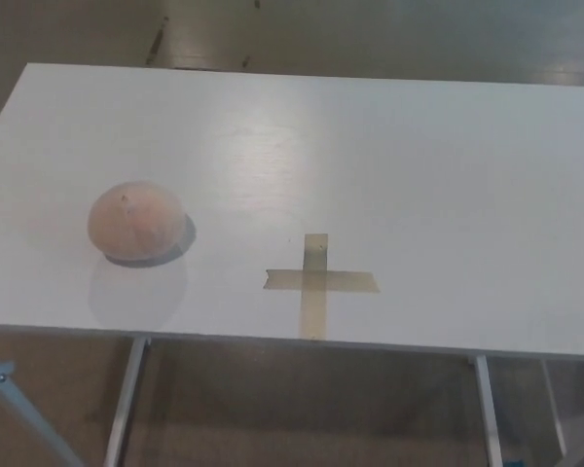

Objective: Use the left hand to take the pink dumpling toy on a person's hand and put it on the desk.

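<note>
Pink dumpling toy (135,222) sits on the white table (389,156), on the robot's left side of the top and toward the near edge. Neither robot hand shows anywhere in the head view, left or right, so how far either one is open and whether it holds anything cannot be told. No arm or forearm reaches into the picture either.

The toy is a rounded, dome-like lump, pale pink with a slightly warmer orange tint over its crown and a small dark speck near the top. It rests flat on the table with its own weight, nothing touching it, and throws a soft grey shadow on the side nearer the middle of the table and just below it. A fainter reflection of it lies on the glossy top between the toy and the near edge.

To the toy's right, well apart from it, a cross of tan tape (316,282) is stuck to the table. The upright strip runs down to the near edge, and the shorter strip lies across it about midway.

The table fills most of the view, its far edge running across the top of the picture and its near edge across the lower part. Below that edge, white metal legs (127,399) show, one under the toy's side and another further right. A brownish floor (302,409) lies beneath and beyond the table.
</note>
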{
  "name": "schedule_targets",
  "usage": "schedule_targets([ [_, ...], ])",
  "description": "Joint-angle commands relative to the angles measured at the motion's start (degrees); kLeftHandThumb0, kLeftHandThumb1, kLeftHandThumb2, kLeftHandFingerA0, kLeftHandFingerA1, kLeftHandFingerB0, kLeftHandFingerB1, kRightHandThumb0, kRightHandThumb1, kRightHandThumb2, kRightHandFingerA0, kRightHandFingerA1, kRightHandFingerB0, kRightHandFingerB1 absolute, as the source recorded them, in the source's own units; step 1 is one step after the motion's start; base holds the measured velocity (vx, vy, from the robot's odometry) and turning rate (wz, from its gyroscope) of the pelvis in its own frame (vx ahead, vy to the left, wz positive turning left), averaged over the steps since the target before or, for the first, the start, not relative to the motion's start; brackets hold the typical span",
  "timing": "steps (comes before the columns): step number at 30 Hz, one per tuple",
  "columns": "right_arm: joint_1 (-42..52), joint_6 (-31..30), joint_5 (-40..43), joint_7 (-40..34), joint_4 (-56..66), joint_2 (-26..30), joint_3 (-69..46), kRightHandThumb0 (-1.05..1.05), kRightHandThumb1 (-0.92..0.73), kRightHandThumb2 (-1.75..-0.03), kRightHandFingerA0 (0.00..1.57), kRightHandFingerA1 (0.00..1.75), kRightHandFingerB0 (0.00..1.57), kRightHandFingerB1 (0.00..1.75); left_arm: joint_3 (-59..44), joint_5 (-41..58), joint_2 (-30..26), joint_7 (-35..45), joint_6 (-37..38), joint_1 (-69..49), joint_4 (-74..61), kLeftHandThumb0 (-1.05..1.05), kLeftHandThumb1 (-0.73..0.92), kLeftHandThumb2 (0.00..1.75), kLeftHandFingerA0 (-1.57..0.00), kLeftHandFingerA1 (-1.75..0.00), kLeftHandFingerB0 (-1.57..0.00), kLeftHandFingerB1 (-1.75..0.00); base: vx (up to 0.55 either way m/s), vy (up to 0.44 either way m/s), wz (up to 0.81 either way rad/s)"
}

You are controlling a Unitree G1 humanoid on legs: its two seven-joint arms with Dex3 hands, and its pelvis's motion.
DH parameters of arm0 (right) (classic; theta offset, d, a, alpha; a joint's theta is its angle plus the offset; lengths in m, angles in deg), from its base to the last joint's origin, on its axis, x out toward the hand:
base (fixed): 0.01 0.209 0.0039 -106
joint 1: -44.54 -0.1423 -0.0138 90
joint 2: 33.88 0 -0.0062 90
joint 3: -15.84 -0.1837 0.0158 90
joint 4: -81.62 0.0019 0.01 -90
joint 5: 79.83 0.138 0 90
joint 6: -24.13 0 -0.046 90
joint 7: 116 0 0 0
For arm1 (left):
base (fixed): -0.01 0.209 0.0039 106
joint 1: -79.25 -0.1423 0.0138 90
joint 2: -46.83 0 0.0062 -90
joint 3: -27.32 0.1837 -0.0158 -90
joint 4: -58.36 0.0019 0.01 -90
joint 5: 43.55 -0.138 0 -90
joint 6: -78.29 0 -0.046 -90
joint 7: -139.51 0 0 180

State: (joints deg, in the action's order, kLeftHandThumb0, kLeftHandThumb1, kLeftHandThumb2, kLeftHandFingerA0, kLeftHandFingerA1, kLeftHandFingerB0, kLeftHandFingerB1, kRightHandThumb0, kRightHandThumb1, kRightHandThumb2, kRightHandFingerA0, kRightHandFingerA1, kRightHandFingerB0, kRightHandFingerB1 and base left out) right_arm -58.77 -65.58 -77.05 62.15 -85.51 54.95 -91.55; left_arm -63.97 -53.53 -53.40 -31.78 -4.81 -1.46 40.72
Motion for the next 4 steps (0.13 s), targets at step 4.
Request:
schedule_targets([
  [4, 0.2, 0.0, -0.4, -0.3, -0.2, 0.3, 0.0, -0.34, -0.62, -0.57, 0.7, 0.48, 0.57, 0.43, 0.4, -0.5, 0.1, -1.9, 0.8, 0.5, 1.6, -0.41, 0.65, 0.59, -0.66, -0.44, -0.42, -0.36, 0.0, 0.0, 0.0],
])
